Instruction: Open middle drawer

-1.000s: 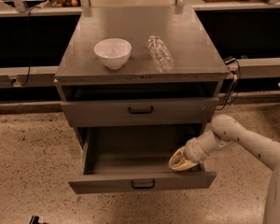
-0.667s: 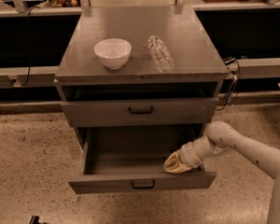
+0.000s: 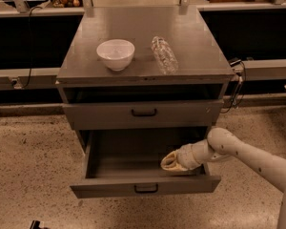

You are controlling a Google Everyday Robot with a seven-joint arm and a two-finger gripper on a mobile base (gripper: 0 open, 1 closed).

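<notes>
Arm [image 3: 250,157] reaches in from the right; gripper [image 3: 170,163] inside the pulled-out middle drawer [image 3: 105,189]; jaws shut.

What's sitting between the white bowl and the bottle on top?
Nothing: only bare grey cabinet top lies between the bowl and the bottle, in the camera view. The gripper is down in the open drawer.

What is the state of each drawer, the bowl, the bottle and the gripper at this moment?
Middle drawer: pulled out, open.
Upper drawer: shut.
Bowl: upright on the cabinet top.
Bottle: lying on its side on the cabinet top.
Gripper: inside the middle drawer, near its right side.
</notes>
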